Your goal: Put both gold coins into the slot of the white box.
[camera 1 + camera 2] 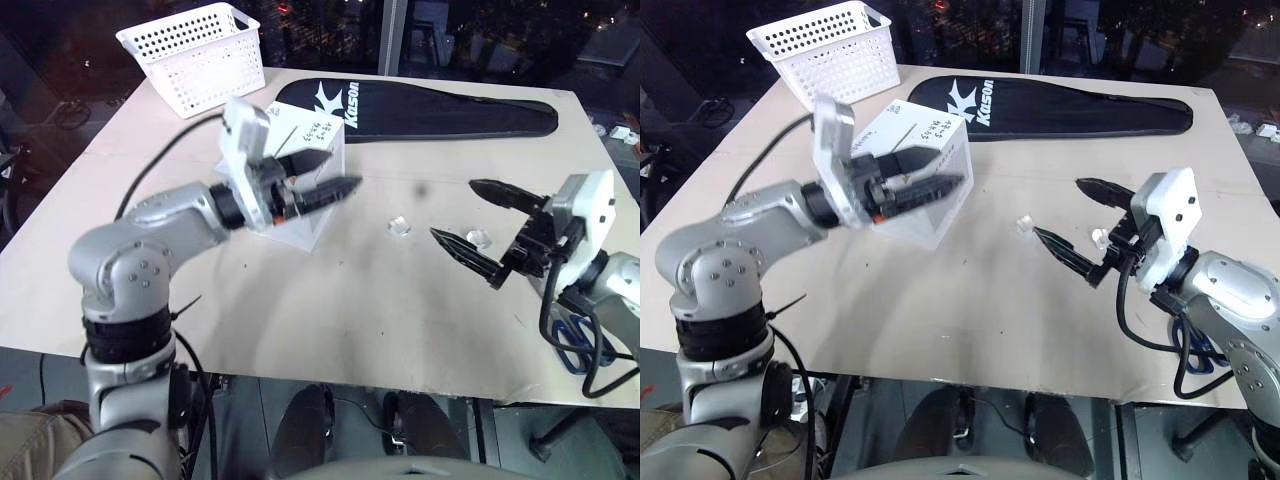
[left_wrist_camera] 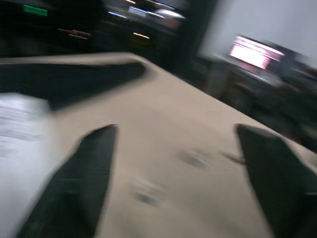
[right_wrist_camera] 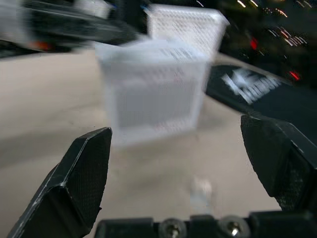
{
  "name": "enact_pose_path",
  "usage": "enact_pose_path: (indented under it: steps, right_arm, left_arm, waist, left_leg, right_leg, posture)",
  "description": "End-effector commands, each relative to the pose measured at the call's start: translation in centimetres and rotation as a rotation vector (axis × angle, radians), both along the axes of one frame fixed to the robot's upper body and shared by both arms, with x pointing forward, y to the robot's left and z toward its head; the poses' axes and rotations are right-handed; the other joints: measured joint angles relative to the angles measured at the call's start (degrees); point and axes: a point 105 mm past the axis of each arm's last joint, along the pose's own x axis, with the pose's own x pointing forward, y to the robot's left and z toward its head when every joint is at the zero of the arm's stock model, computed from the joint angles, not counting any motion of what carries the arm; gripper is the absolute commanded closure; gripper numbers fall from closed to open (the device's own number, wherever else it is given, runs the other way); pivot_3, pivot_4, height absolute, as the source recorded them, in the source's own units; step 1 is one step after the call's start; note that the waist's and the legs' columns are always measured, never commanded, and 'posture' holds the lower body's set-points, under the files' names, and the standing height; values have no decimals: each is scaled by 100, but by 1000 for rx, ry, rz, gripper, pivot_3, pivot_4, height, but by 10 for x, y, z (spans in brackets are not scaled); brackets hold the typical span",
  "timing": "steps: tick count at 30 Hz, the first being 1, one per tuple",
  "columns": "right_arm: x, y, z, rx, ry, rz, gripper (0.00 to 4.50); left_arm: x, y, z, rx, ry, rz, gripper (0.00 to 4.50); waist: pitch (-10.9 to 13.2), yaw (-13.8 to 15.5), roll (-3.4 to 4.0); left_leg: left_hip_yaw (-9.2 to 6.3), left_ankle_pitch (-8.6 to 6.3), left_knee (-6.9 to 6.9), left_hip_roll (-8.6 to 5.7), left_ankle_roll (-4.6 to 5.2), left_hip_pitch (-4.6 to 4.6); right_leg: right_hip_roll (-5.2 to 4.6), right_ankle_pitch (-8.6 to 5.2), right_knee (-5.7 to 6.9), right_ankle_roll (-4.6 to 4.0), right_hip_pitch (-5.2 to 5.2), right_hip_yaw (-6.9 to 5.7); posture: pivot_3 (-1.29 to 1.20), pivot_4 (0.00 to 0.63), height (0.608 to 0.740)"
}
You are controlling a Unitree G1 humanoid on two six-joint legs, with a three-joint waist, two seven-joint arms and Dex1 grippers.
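Observation:
The white box (image 1: 925, 215) with black handwriting stands left of the table's middle; a thin dark line on its top face (image 1: 903, 134) looks like the slot. My left gripper (image 1: 940, 172) hovers level in front of the box's upper part, open, with nothing between its fingers. At the right, my right gripper (image 1: 455, 210) is open and empty well above the table, pointing toward the box (image 3: 153, 89). The gold coins cannot be made out. Two small clear square holders (image 1: 400, 227) (image 1: 478, 238) lie on the table near the right gripper's fingertips.
A white perforated basket (image 1: 195, 55) stands at the back left corner. A long black racket cover (image 1: 430, 110) lies across the back. Blue scissors (image 1: 575, 340) rest near the front right edge, under my right arm.

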Motion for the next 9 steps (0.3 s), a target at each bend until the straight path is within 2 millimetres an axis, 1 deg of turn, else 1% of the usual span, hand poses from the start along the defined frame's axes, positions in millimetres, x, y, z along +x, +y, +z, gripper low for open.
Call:
enact_pose_path:
  steps: [1, 3, 6, 9]
  right_arm:
    - [-6, -26, -8, -68, 1, -141, 0]
    - [-13, -37, -19, -104, 37, -182, 0]
    - [-31, -60, -40, -140, 132, -251, 0]
    - [-43, -74, -49, -163, 174, -287, 0]
  left_arm:
    - [-17, 3, -14, 87, -73, -75, 19]
    - [-20, 8, -27, 116, -54, -89, 19]
    - [-30, 21, -56, 173, 11, -119, 19]
    - [-35, 30, -75, 213, 45, -142, 19]
  waist:
    - [-1, 2, 2]
    - [-4, 10, 6]
    - [-7, 26, 8]
    - [-7, 32, 9]
  left_leg:
    - [0, -2, 0, 0, 3, 2]
    - [0, -13, 0, 0, 22, 4]
    - [2, -15, 3, 1, 26, 5]
    - [2, -15, 5, 5, 27, 7]
  right_leg:
    - [6, -1, 1, -1, 0, 1]
    - [12, -1, 1, 0, 2, 1]
    - [13, -8, 1, 12, 3, 2]
    - [7, -13, 0, 19, 5, 1]
  posture:
    - [0, 150, 740]
    - [0, 150, 740]
    - [0, 150, 740]
    - [0, 150, 740]
